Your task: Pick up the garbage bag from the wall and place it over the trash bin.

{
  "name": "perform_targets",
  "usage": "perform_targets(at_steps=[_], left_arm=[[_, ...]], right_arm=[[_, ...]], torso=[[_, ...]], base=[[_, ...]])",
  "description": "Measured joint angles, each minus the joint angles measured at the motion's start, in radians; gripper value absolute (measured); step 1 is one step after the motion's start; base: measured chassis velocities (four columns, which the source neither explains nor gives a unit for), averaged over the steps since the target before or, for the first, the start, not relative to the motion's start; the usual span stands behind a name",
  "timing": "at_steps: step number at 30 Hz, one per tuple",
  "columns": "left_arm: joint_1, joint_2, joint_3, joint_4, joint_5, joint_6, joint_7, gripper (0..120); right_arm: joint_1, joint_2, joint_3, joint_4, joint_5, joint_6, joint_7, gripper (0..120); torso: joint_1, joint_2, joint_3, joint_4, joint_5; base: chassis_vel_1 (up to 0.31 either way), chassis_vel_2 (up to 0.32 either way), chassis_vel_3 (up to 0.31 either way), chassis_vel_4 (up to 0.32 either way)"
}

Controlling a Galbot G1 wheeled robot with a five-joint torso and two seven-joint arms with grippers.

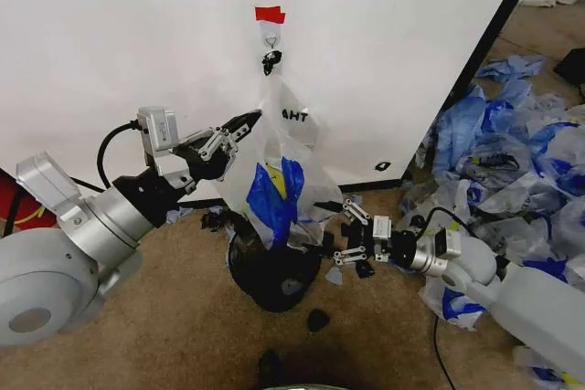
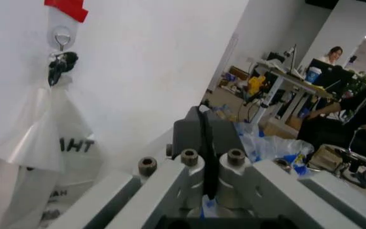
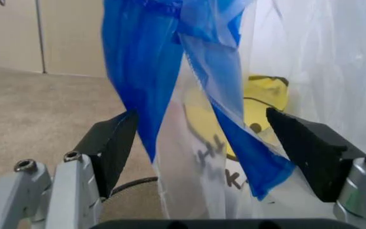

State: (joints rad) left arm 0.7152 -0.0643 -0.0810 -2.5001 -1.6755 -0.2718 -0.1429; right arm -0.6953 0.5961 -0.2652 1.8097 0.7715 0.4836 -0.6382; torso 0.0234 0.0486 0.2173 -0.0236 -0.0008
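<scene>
Right claw (image 3: 196, 143) apart around bag (image 3: 234, 119) bottom; left claw (image 1: 239, 125) together beside it. Risk: hook (image 1: 271, 41) tears handle.

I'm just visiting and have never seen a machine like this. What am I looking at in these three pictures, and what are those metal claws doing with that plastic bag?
It is a two-armed robot. One picture comes from a camera on its head; the other two from cameras on its wrists. The garbage bag hangs from a hook on the white wall, above the black trash bin on the carpet. The left gripper is shut beside the bag's upper part. The right gripper is open, its fingers either side of the bag's lower end. More bags are piled on the floor to the right.
</scene>
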Motion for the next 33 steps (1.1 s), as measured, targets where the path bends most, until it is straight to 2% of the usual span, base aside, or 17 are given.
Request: perform_targets(at_steps=[7, 13, 19, 22, 33], left_arm=[[0.016, -0.011, 0.010, 0.000, 0.006, 0.003, 0.001, 0], [0.028, -0.018, 0.014, 0.000, 0.015, 0.006, 0.002, 0], [0.032, -0.024, 0.021, 0.000, 0.020, 0.009, 0.004, 0], [0.032, -0.024, 0.021, 0.000, 0.020, 0.009, 0.004, 0], [0.032, -0.024, 0.022, 0.000, 0.020, 0.009, 0.005, 0]], right_arm=[[0.032, 0.025, -0.026, -0.024, 0.001, 0.003, 0.040, 71], [0.057, 0.041, -0.045, -0.043, 0.002, 0.004, 0.064, 59], [0.063, 0.051, -0.058, -0.054, -0.021, -0.001, 0.082, 32], [0.063, 0.051, -0.058, -0.054, -0.021, -0.001, 0.082, 27], [0.062, 0.051, -0.058, -0.054, -0.022, -0.001, 0.082, 26]], torso=[[0.000, 0.000, 0.000, 0.0001, -0.0003], [0.000, 0.000, 0.000, 0.0000, -0.0003], [0.000, 0.000, 0.000, 0.0000, -0.0002], [0.000, 0.000, 0.000, 0.0000, -0.0003], [0.000, 0.000, 0.000, 0.0000, -0.0002]], base=[[0.000, 0.000, 0.000, 0.000], [0.000, 0.000, 0.000, 0.000], [0.000, 0.000, 0.000, 0.000], [0.000, 0.000, 0.000, 0.000], [0.000, 0.000, 0.000, 0.000]])
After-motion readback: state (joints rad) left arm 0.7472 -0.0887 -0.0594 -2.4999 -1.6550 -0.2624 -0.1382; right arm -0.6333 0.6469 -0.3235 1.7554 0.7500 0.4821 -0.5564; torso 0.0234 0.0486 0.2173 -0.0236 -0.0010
